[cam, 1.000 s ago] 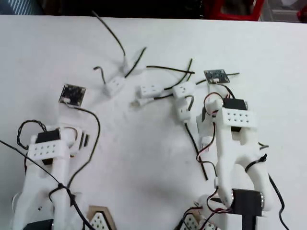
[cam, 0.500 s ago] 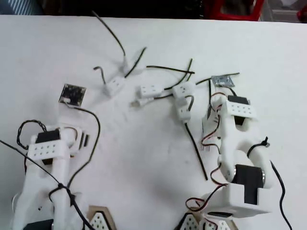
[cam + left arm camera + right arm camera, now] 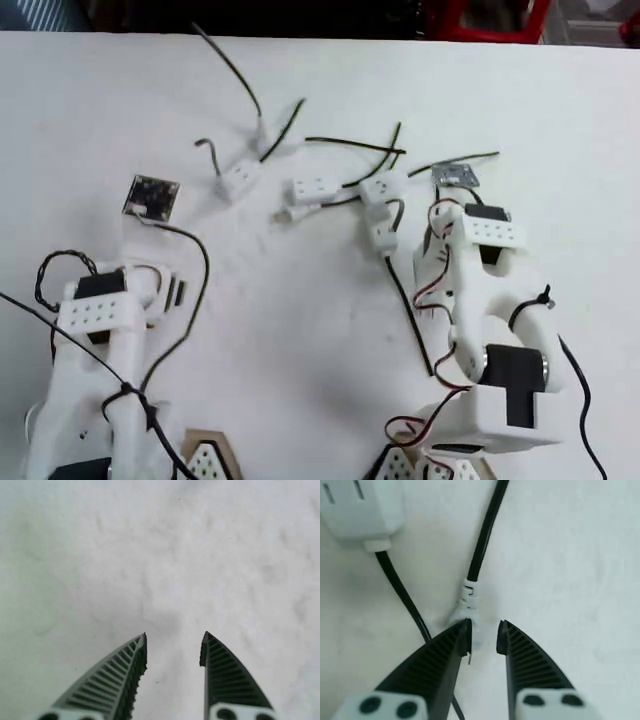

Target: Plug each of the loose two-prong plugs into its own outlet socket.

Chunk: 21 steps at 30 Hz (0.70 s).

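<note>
Nearest to us, the left gripper hangs low over the white table, its 2 ribbed fingers spread apart, with bare tabletop showing in the gap. In the high view this arm sits at the near left corner, well apart from the sockets. The right gripper points down at a small white plug. Its 2 fingers stand narrowly apart, with a slit of table between the tips. The plug's lower end touches or slips under 1 fingertip, so we cannot tell whether it is pinched. A thin prong shows just beside that finger. The plug's black cable runs straight away from the gripper. Just beside it lies the nearest socket block, white, slots showing, its own dark lead trailing back toward the arm bases. Just beyond it sits a second socket block. Toward the middle is a third socket block, with a second plug lying loose close before it, and farther left a fourth socket block. Black cables curl on toward the table's far edge.
</note>
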### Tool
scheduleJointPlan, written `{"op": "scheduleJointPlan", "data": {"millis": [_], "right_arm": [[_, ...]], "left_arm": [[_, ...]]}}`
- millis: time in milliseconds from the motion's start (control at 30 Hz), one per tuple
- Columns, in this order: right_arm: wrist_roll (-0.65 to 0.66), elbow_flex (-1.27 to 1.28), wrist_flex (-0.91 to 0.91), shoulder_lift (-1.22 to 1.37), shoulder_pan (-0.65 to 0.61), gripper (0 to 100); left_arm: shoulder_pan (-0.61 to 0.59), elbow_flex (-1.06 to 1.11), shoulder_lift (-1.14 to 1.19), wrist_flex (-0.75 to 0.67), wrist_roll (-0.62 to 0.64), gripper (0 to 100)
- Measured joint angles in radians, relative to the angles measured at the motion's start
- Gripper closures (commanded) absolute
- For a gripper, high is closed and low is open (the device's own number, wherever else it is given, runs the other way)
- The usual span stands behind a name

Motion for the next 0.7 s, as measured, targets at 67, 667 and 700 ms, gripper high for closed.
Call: {"op": "scheduleJointPlan", "data": {"millis": [67,667,700], "right_arm": [[-0.025,0.002,0.000,-0.002,-0.025,90.4],[-0.089,0.017,0.000,0.002,-0.092,98.1],[-0.089,0.017,0.003,0.002,-0.092,98.1]], "left_arm": [[0.000,0.000,0.000,0.000,0.000,81],[0.000,0.000,0.000,0.000,0.000,81],[0.000,0.000,0.000,0.000,0.000,81]]}}
